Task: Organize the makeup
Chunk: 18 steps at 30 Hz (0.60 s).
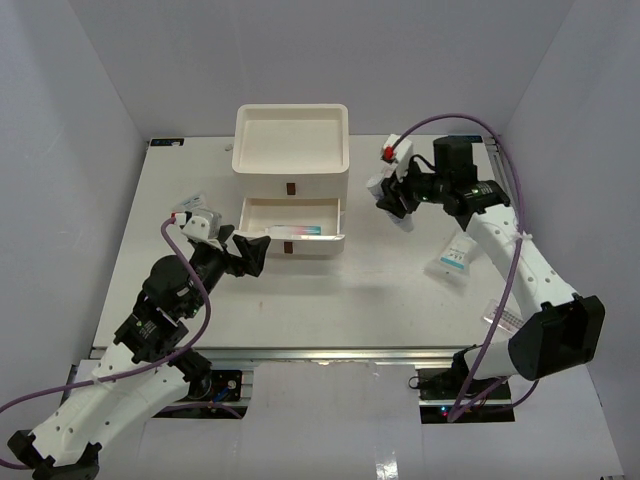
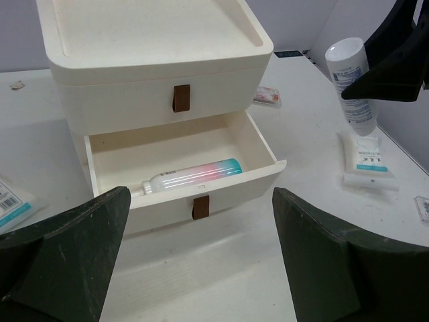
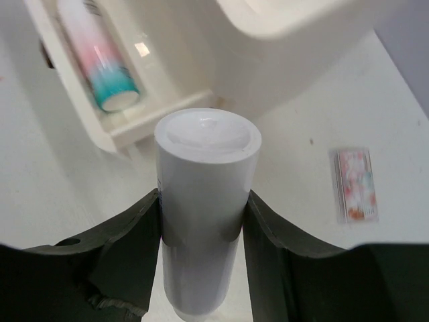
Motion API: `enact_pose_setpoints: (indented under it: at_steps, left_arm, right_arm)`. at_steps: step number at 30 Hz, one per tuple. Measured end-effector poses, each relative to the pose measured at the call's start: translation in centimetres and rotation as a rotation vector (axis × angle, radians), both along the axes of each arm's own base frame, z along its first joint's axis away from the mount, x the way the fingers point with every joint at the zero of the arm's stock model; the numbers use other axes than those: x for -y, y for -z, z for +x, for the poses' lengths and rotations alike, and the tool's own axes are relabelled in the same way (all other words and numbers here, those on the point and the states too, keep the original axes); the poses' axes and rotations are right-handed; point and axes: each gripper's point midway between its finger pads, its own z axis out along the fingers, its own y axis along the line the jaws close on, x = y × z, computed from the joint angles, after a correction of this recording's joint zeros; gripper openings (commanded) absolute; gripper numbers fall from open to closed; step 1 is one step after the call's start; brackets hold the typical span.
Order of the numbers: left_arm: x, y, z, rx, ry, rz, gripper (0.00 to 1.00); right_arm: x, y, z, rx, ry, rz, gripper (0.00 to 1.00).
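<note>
We see a white tube point(image 3: 203, 194), flat end up, clamped near upright in the right gripper point(image 3: 201, 228). A pink-to-teal tube point(image 2: 194, 176) lies along the open drawer's point(image 2: 244, 137) front wall. A blue-printed clear sachet point(image 2: 367, 161) and a pink-red packet point(image 3: 354, 184) lie flat on the table point(image 2: 234, 268).

A smooth, slightly glossy white plastic tube point(image 3: 204, 201). A matt cream plastic drawer box point(image 2: 154, 74) with brown leather-like pull tabs point(image 2: 181, 98). In its open drawer, a glossy pink-to-teal plastic tube point(image 2: 194, 176). A shiny film sachet point(image 2: 365, 161) on the smooth white bench point(image 2: 255, 268).
</note>
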Motion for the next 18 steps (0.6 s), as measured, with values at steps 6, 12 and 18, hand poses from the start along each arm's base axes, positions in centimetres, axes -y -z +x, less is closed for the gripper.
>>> enact_pose_setpoints:
  at_steps: [6, 12, 18]
  left_arm:
    - [-0.1, 0.2, 0.3, -0.007, -0.009, 0.005, 0.98]
    - [-0.2, 0.2, 0.3, -0.007, -0.011, 0.006, 0.98]
    - [-0.3, 0.0, 0.2, -0.001, -0.013, 0.001, 0.98]
  right_arm:
    - [-10.4, -3.0, -3.5, 0.160, -0.298, -0.085, 0.10]
    - [-18.4, -4.2, -2.4, 0.295, -0.391, -0.156, 0.17]
    - [-21.8, 1.0, -0.7, 0.260, -0.378, -0.272, 0.32]
